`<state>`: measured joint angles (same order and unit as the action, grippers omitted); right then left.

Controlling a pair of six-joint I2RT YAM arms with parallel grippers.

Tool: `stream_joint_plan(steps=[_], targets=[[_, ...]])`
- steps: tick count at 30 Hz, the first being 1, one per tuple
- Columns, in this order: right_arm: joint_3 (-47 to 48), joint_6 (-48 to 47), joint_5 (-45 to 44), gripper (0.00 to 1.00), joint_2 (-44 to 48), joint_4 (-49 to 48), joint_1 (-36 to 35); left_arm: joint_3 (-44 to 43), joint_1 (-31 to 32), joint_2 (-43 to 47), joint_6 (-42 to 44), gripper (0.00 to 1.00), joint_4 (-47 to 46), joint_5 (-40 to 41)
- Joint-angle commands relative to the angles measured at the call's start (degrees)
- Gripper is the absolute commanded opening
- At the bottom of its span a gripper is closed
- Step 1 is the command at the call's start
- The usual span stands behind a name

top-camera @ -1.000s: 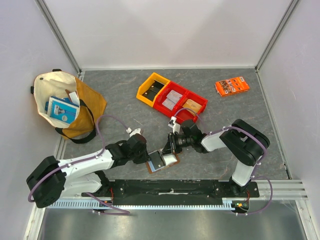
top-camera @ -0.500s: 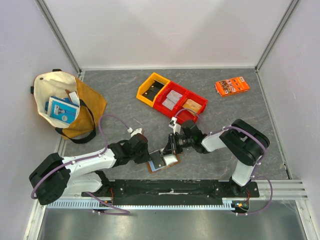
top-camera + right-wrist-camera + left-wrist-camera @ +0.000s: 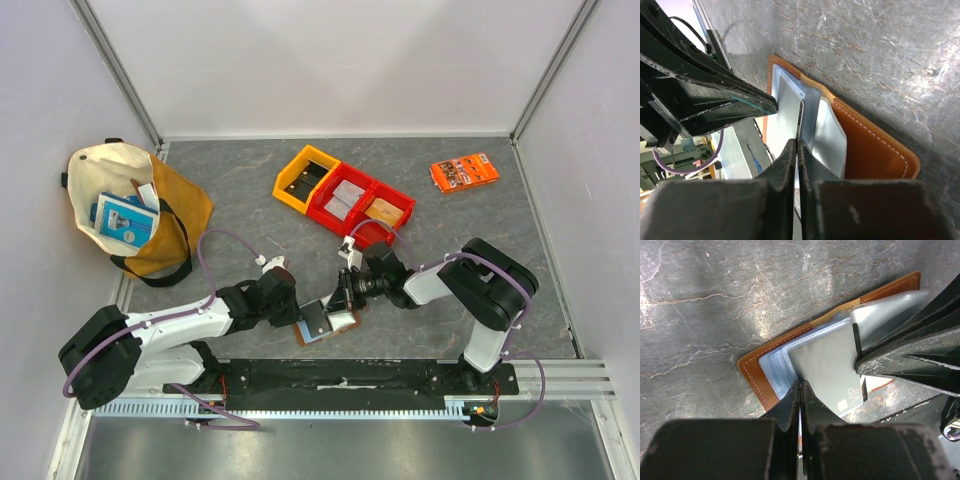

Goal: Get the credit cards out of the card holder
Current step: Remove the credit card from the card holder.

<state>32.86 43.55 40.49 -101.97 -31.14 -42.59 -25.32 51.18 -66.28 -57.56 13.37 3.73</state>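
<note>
The brown leather card holder (image 3: 326, 326) lies open on the table by the front edge, its clear sleeves fanned out. My left gripper (image 3: 800, 385) is shut on the near edge of a sleeve; brown leather (image 3: 752, 374) shows to its left. A grey credit card (image 3: 829, 369) marked VIP lies in the sleeve just right of it. My right gripper (image 3: 797, 144) comes from the opposite side, jaws shut on the thin edge of that pale card (image 3: 786, 111), with the holder's leather (image 3: 867, 147) to its right. In the top view the left gripper (image 3: 302, 318) and right gripper (image 3: 341, 304) meet over the holder.
A cream and mustard tote bag (image 3: 130, 205) with a blue packet lies at the far left. A yellow bin (image 3: 305, 175) and two red bins (image 3: 362, 205) stand behind the grippers. An orange printed packet (image 3: 465, 172) lies at the back right. The table's front rail runs just below the holder.
The left arm has edged slightly toward the holder. The right jaws have narrowed onto the card's edge. The holder has not moved.
</note>
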Motion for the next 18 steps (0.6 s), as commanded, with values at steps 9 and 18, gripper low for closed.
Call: stream_joint_plan(steps=[9, 18], targets=[[-2.71, 3.30, 5.03, 0.00, -1.39, -9.74, 1.10, 2.38, 0.15, -1.04, 0.96, 0.02, 1.31, -0.83], [-2.63, 0.04, 5.92, 0.02, -2.09, -4.55, 3.57, 2.65, 0.15, -0.87, 0.87, 0.02, 1.31, -0.74]])
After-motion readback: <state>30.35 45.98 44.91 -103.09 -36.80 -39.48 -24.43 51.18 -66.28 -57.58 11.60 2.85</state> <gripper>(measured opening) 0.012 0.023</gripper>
